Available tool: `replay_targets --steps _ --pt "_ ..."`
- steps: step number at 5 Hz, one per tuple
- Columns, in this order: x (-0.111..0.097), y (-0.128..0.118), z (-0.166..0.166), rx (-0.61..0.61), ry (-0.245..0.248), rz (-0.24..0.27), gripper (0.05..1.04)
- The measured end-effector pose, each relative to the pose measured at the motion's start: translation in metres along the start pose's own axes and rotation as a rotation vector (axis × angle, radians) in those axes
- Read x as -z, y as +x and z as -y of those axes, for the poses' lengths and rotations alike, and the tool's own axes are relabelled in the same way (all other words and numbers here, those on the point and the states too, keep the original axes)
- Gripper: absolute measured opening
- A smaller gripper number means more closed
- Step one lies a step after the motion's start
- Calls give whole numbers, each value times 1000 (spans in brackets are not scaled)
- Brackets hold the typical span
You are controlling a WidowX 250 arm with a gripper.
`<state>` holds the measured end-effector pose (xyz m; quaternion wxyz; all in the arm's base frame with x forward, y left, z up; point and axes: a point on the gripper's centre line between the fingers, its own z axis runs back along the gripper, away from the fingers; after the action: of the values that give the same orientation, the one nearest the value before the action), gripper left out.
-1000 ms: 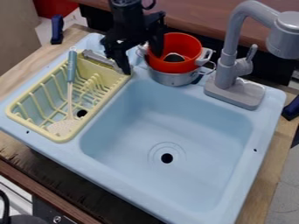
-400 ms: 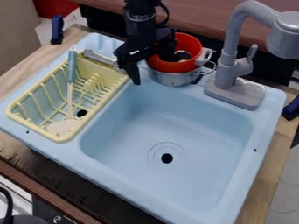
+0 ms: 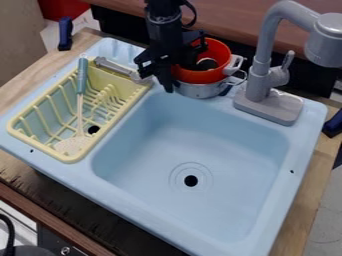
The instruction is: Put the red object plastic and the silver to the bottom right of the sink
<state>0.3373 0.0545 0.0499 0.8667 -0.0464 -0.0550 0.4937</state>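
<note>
Hanging down, the end effector (image 3: 178,78) hides the red pot (image 3: 212,75) — partly.

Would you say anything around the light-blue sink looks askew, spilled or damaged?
Nothing stands out: the red plastic pot sits nested in the silver metal pot, the blue-handled spatula rests in the pale-yellow rack, with no visible spill or damage.

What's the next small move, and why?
Probably nudge the gripper right to line up with the red pot's left wall: it hangs at that side, and the pot sits nested in the silver pot behind the basin, well away from its bottom right.
</note>
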Motion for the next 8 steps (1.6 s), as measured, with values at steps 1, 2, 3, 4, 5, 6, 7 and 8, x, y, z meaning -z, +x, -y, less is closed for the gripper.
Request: replay_targets --steps 1,2,3,4,5,6,7,8 --pt "1 1 0 20 -8 8 168" --pt "2 2 -3 25 -19 19 78" --pt "-9 3 -18 58 -23 3 74" --pt "-18 6 -39 119 -14 -39 69" --pt "-31 3 -66 148 -19 -22 67" --pt "-31 -8 -83 217 -11 -44 67" --pt "-30 -28 -95 317 -8 -56 67" --pt "-26 -50 -91 390 -6 -89 67"
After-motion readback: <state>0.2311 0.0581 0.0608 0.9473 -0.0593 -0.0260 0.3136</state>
